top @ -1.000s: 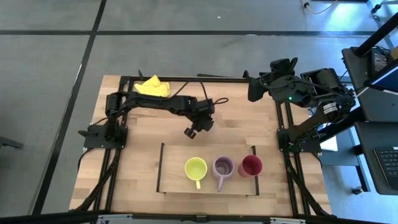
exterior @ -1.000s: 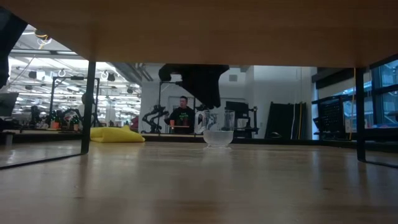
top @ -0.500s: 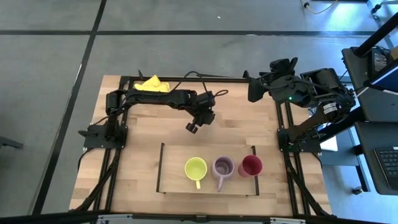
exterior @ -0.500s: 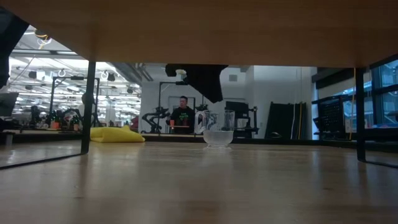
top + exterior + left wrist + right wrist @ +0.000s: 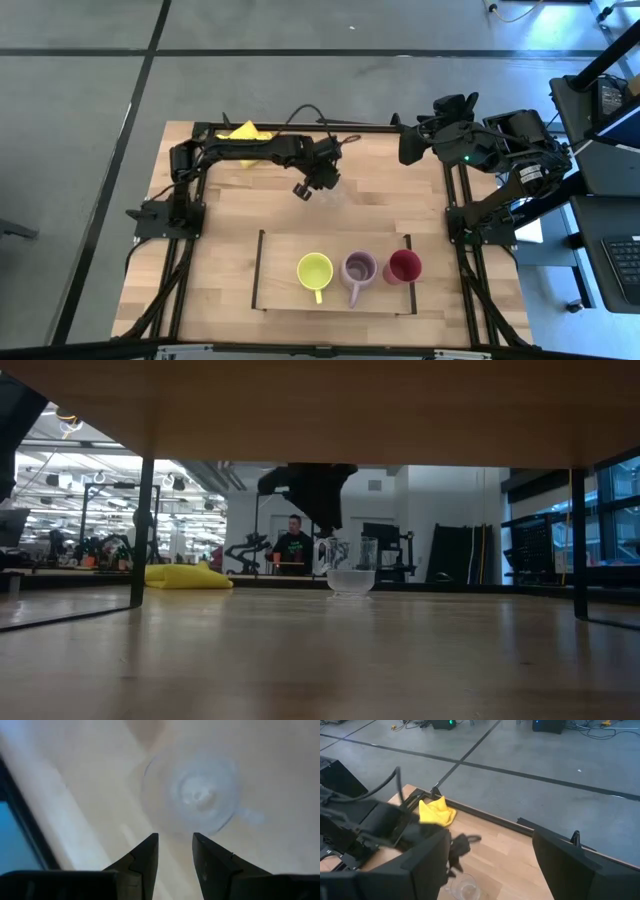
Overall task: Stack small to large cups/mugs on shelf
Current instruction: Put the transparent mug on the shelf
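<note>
I see the left gripper (image 5: 300, 190) hovering over the counter (image 5: 225, 250), on the far side of the shelf (image 5: 262, 270) from me and well apart from it. In the left wrist view its fingers (image 5: 145, 857) stand parted by a narrow gap and hold nothing; the tiny clear glass (image 5: 192, 795) sits on the wood just ahead of the fingertips, upright, its round rim and base seen from above. In the high view the glass (image 5: 331, 199) is barely visible, just beside the left gripper on the side nearer the shelf. The low view shows the glass (image 5: 351, 582) standing on the counter with the left gripper (image 5: 315, 490) hanging above and slightly to one side of it, not touching. On top of the shelf three pieces stand in a row: the yellow-green mug (image 5: 314, 271), then the purple mug (image 5: 358, 269), then the red cup (image 5: 403, 266), each close beside the next, with the red cup at the shelf's right end. The part of the shelf to the other side of the yellow-green mug is bare wood. A yellow cloth (image 5: 244, 133) lies at the counter's far edge, well away from the shelf. The right gripper (image 5: 410, 145) waits near the counter's far right corner, well apart from the shelf, fingers spread wide and holding nothing.
</note>
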Robot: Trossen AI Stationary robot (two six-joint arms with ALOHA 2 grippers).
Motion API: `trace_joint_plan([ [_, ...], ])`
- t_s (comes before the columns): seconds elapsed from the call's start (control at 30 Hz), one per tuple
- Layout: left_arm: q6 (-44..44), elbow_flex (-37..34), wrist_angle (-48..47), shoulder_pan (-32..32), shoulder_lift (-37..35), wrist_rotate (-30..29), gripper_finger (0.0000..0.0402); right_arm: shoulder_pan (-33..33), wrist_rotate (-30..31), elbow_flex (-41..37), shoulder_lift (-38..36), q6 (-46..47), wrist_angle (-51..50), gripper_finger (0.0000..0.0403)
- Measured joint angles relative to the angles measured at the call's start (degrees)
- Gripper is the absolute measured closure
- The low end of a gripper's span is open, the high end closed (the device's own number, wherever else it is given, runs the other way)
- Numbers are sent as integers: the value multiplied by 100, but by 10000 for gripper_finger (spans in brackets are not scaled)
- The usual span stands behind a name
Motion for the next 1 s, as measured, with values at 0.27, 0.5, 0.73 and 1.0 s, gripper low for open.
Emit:
trace_joint_plan([
  [0.27,369,0,-259,393,0,457,288,0,-4,0,0,-31,0,116],
  [0.5,1144,0,-259,207,0,611,288,0,-10,0,0,-157,0,116],
  [0.73,1176,0,-194,18,0,482,288,0,-13,0,0,-267,0,116],
  [1.0,1711,0,-227,18,0,436,288,2,-287,0,-2,-292,0,116],
])
